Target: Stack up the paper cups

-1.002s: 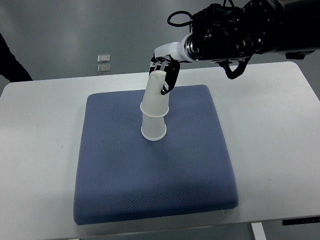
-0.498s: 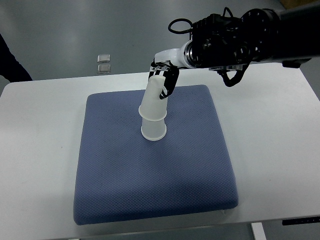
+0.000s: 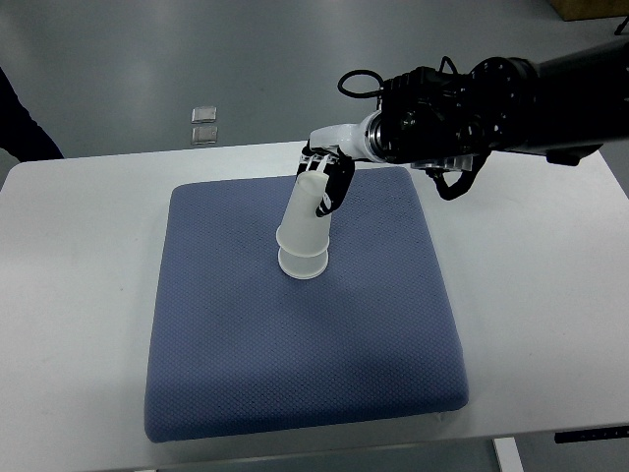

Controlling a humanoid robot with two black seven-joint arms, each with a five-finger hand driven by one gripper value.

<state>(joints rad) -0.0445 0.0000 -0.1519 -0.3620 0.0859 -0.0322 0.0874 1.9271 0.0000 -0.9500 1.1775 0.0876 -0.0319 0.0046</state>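
Two white paper cups stand upside down on the blue cushion (image 3: 305, 334), one over the other. The upper cup (image 3: 307, 216) covers nearly all of the lower cup (image 3: 301, 264), whose rim shows just below it. My right hand (image 3: 322, 182) comes in from the upper right on a black arm, its fingers shut on the top end of the upper cup. The stack leans toward the hand. No left arm shows.
The cushion lies on a white table (image 3: 79, 256). Two small silver squares (image 3: 204, 124) lie on the grey floor beyond the table's far edge. A dark shape (image 3: 20, 118) shows at the left edge.
The right hand has moved down with the upper cup, sliding it further over the lower cup until only the lower rim shows. The arm has shifted lower in the picture.
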